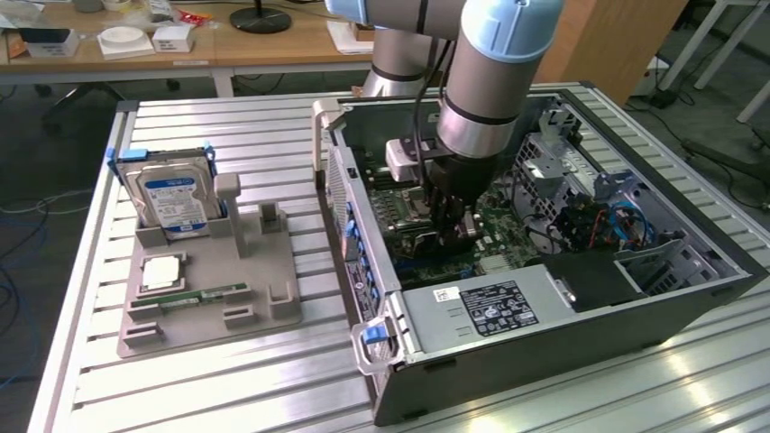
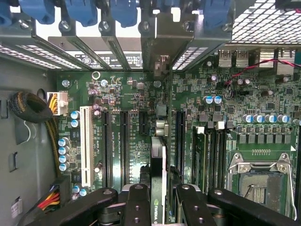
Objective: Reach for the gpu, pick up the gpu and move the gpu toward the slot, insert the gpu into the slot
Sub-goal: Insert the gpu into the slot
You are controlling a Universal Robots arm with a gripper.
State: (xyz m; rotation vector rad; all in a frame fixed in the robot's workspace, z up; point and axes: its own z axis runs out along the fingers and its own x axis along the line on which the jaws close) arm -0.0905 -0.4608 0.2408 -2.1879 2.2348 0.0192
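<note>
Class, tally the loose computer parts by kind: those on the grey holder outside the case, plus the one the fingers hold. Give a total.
hard drive: 1
processor: 1
memory stick: 1
gpu, between the fingers: 1
Total: 4

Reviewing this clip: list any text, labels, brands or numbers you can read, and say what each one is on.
No text can be read with confidence.
gpu: a green logo mark, lettering too small to read.
motherboard: white printing beside the connectors, too small to read.
hard drive: blue-and-white label, blurred.
power supply: black label with a white sticker beside it, both blurred.
</note>
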